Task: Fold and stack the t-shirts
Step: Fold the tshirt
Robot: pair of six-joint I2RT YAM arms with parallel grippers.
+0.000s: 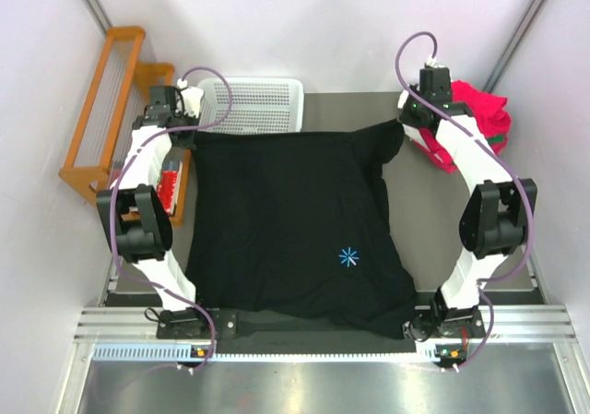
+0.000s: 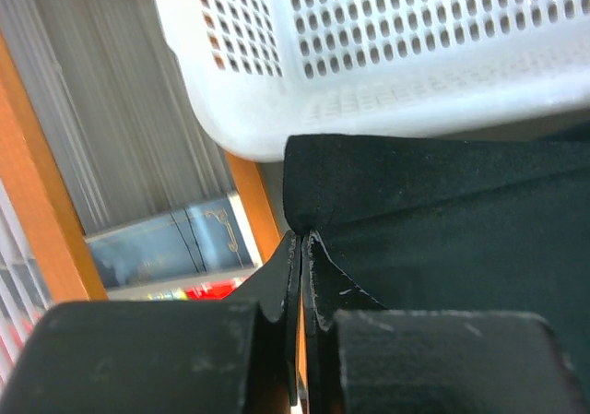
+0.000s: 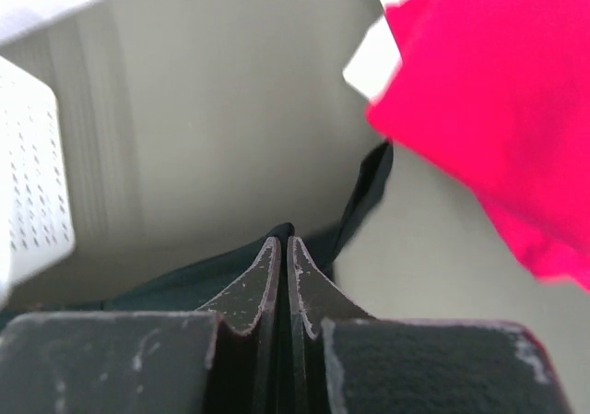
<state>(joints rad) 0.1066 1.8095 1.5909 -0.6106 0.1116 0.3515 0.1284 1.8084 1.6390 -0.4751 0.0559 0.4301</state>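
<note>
The black t-shirt (image 1: 286,230) with a light-blue starburst mark (image 1: 348,257) lies spread over the table. My left gripper (image 1: 189,130) is shut on the black shirt's far left corner (image 2: 304,188), next to the basket. My right gripper (image 1: 404,124) is shut on the shirt's far right corner (image 3: 281,232). The red t-shirt (image 1: 475,119) lies folded at the far right with green and white cloth at its edge; it also shows in the right wrist view (image 3: 498,100).
A white perforated plastic basket (image 1: 249,105) stands at the back, just behind the black shirt; its rim (image 2: 415,110) is close to my left fingers. An orange wooden rack (image 1: 101,110) stands at the far left.
</note>
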